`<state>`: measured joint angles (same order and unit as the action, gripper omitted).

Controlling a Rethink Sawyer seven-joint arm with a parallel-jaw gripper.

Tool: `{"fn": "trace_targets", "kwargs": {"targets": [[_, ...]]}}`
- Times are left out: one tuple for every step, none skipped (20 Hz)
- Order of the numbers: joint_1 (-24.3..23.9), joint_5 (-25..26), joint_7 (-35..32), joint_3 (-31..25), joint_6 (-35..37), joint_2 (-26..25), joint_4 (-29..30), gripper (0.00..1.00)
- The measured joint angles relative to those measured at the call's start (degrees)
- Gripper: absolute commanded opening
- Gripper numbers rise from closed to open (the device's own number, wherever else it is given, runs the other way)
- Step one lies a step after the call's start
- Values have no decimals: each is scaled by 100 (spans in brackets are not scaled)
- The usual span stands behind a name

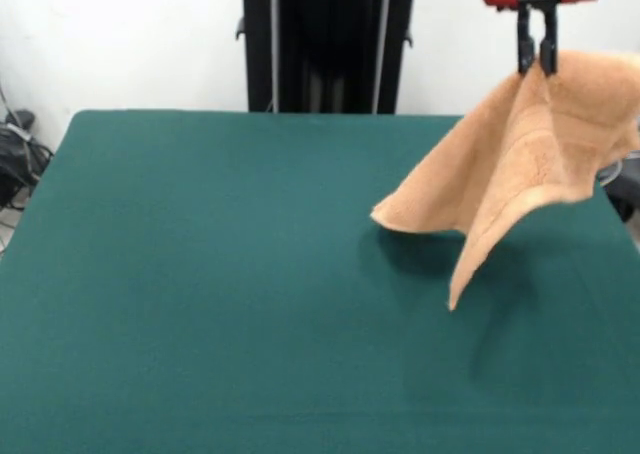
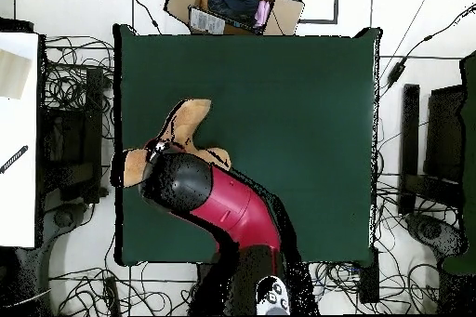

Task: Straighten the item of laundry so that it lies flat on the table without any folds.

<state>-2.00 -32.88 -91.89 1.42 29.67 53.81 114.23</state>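
Note:
The item of laundry, a tan-orange terry towel (image 1: 515, 164), hangs in the air over the right side of the green table (image 1: 220, 284). My gripper (image 1: 536, 66) is shut on its upper edge, near the top right of the front view. The cloth drapes down in folds; one corner points down at the lower middle, another reaches left close to the tabletop. From overhead the towel (image 2: 186, 123) shows near the table's (image 2: 297, 109) left edge, partly hidden under my red and black arm (image 2: 223, 206). The gripper itself is hidden there by the arm.
An open cardboard box (image 2: 232, 5) with clutter sits beyond the table's far edge in the overhead view. Cables and black equipment (image 2: 437, 146) lie around the table. A white surface (image 2: 17, 137) stands at the left.

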Motion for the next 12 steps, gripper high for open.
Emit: {"fn": "trace_targets", "kwargs": {"targets": [[-14,12,0,2,15,22,6,0],[-50,31,0,0,11,29,14,0],[-86,49,0,-1,6,36,22,0],[-181,85,0,-10,-36,22,41,0],[-227,99,0,-15,-64,10,52,0],[-394,148,0,-41,-212,-44,93,0],[-447,162,0,-53,-267,-63,108,0],[-538,178,0,-71,-385,-109,141,0],[-629,193,0,-88,-504,-154,174,0],[-718,205,0,-109,-655,-220,207,0],[-762,214,0,-121,-737,-258,218,0],[-835,235,0,-148,-878,-335,224,0]]}}
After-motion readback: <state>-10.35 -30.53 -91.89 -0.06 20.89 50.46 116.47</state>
